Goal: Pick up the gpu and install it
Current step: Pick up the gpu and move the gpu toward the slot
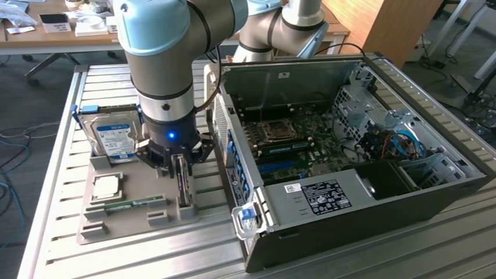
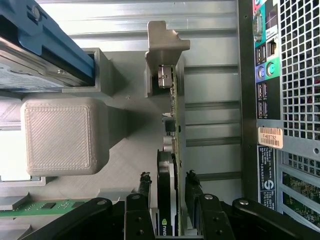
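**Kid:** Where is the claw?

**Friend:** The claw [image 2: 168,182] [image 1: 180,173] is low over the gpu [image 2: 174,107] [image 1: 184,195]. One finger is on each side of the card. They are a bit apart and not squeezing it.

**Kid:** And the gpu?

**Friend:** It stands on its thin edge in a slot of the gray holder tray [image 1: 116,226].

**Kid:** What else is there?

**Friend:** A memory stick [image 1: 132,204] stands on its long edge in the tray. The hard drive [image 1: 116,139] stands farther back. The open computer case [image 1: 349,226] is just beside the tray, on the exterior view's right.
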Robot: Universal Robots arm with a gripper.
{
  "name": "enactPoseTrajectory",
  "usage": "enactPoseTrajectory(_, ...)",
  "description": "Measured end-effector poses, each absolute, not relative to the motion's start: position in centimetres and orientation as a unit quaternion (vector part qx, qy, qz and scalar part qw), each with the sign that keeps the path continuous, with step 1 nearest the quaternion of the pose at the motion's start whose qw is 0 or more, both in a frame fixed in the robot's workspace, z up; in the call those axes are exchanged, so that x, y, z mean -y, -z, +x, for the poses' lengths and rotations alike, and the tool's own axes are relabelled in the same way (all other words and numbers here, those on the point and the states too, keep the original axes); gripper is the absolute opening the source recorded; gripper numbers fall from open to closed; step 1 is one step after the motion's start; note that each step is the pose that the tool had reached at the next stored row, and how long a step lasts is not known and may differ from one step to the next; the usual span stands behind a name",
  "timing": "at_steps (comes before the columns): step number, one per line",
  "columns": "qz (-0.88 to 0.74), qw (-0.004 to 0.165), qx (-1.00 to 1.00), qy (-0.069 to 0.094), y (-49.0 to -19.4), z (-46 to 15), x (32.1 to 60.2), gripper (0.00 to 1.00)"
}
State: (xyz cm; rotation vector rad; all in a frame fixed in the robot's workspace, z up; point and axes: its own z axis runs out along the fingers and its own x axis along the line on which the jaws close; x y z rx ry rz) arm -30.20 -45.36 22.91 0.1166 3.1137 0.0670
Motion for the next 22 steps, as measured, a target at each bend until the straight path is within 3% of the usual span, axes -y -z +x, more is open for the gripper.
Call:
enactPoseTrajectory(5,0.037,0.013,-0.999,-0.022,-22.91,-30.2,45.36,0.4)
enactPoseTrajectory(6,0.037,0.012,-0.999,-0.022,-22.91,-30.2,45.37,0.33)
enactPoseTrajectory(12,0.037,0.013,-0.999,-0.022,-22.91,-30.2,45.36,0.33)
enactPoseTrajectory(14,0.037,0.012,-0.999,-0.021,-22.91,-30.21,45.36,0.27)
enactPoseTrajectory(22,0.037,0.012,-0.999,-0.022,-22.91,-30.2,45.36,0.27)
